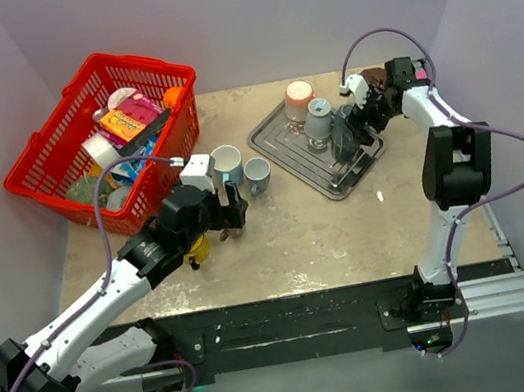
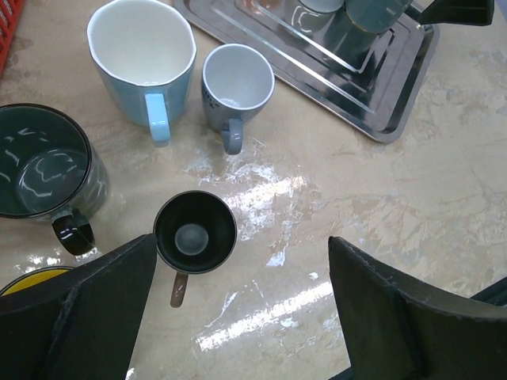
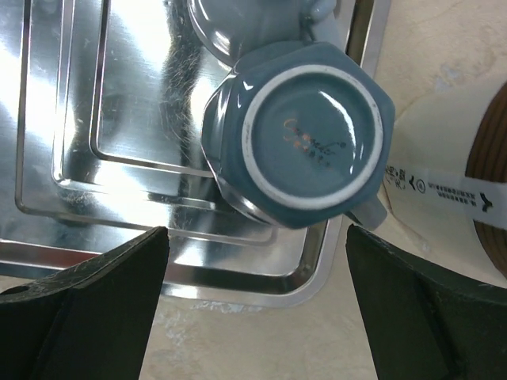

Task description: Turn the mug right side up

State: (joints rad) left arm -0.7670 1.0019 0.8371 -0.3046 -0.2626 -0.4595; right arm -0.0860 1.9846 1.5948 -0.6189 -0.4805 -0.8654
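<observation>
Inverted mug, base up, on tray toward far right corner of bench; right gripper above, spread wide, empty. Glazed ceramic: probably rigid, weighty, slick, chippable; best gripped across opposite flat walls.

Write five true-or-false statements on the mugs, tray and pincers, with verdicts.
1. The blue mug under the right pincer stands upside down on the tray. True.
2. The right pincer is shut on it. False: it is open, holding nothing.
3. The small black mug under the left pincer is upright. True.
4. The left pincer holds a mug. False: it is open and empty.
5. The red basket sits on the tray. False: it stands well apart.
</observation>
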